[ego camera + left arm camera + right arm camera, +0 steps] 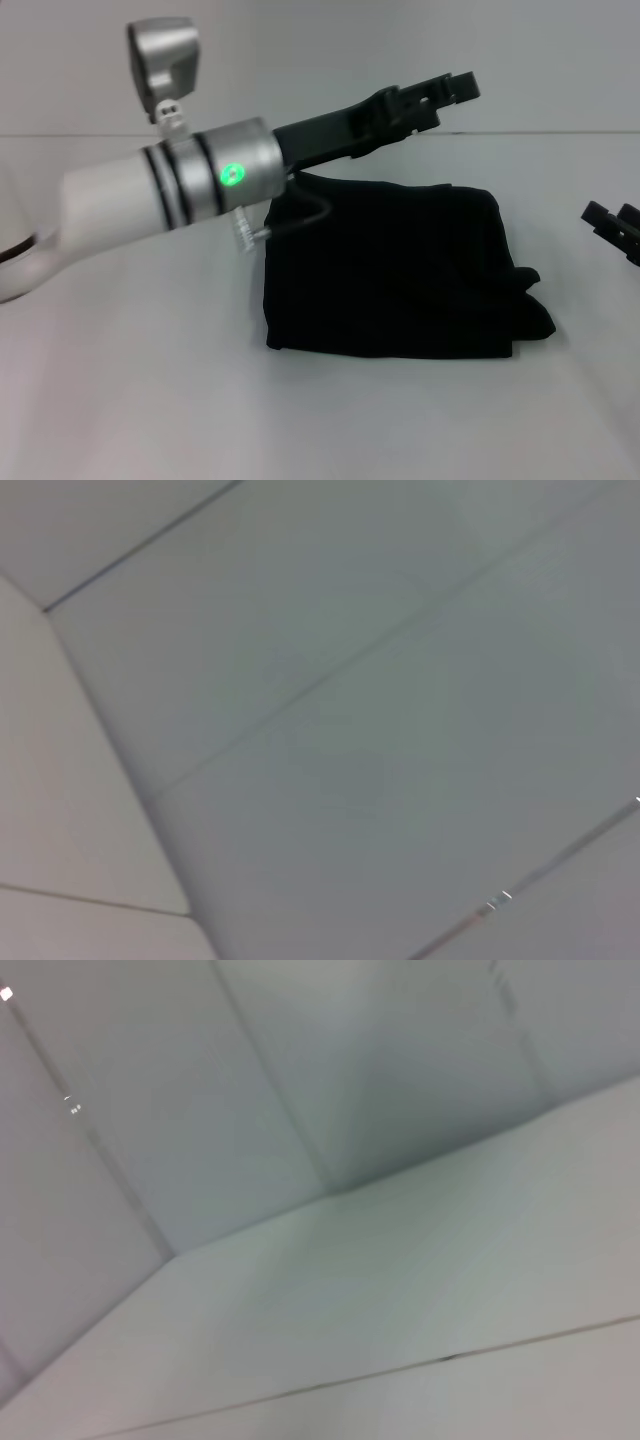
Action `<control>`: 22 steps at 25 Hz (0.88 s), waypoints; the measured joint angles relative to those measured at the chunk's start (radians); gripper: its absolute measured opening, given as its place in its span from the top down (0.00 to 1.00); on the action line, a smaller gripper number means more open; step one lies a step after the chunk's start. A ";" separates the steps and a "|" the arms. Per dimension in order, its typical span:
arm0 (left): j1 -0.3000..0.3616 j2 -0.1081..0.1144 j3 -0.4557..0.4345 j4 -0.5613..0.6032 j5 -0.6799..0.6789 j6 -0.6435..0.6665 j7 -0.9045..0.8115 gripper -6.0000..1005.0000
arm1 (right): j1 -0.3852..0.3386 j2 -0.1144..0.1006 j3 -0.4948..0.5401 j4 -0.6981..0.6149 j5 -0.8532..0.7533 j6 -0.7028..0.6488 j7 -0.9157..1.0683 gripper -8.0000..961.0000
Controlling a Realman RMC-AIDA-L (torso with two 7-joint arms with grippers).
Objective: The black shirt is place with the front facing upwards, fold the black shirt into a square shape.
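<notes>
The black shirt lies on the white table, folded into a compact, roughly rectangular bundle with a lumpy bit of cloth sticking out at its right side. No lettering shows on it. My left arm reaches across above the shirt's far left corner, and my left gripper is raised over the far edge, holding nothing that I can see. Only part of my right gripper shows, at the right edge of the head view, off the shirt and apart from it. Neither wrist view shows the shirt or a gripper.
The white table spreads around the shirt on all sides. A pale wall rises behind the table's far edge. The left wrist view shows only light panels with seams, and the right wrist view shows similar pale surfaces.
</notes>
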 joint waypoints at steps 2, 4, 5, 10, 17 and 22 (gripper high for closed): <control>0.054 0.012 0.003 0.031 0.005 0.093 0.041 0.23 | 0.022 -0.022 -0.053 -0.047 -0.053 -0.023 0.130 0.25; 0.108 0.036 0.007 0.038 0.011 0.179 0.086 0.19 | 0.044 -0.042 -0.113 -0.103 -0.114 -0.049 0.260 0.25; 0.122 0.044 0.010 0.039 0.012 0.205 0.098 0.19 | 0.058 -0.053 -0.151 -0.136 -0.152 -0.065 0.342 0.25; 0.227 0.096 0.029 0.042 0.014 0.341 0.202 0.20 | 0.137 -0.106 -0.292 -0.268 -0.320 -0.152 0.665 0.25; 0.350 0.132 0.077 0.071 0.050 0.418 0.444 0.20 | 0.246 -0.129 -0.337 -0.363 -0.478 -0.293 0.979 0.25; 0.383 0.144 0.060 0.072 0.084 0.391 0.541 0.20 | 0.310 -0.119 -0.392 -0.405 -0.533 -0.333 1.085 0.25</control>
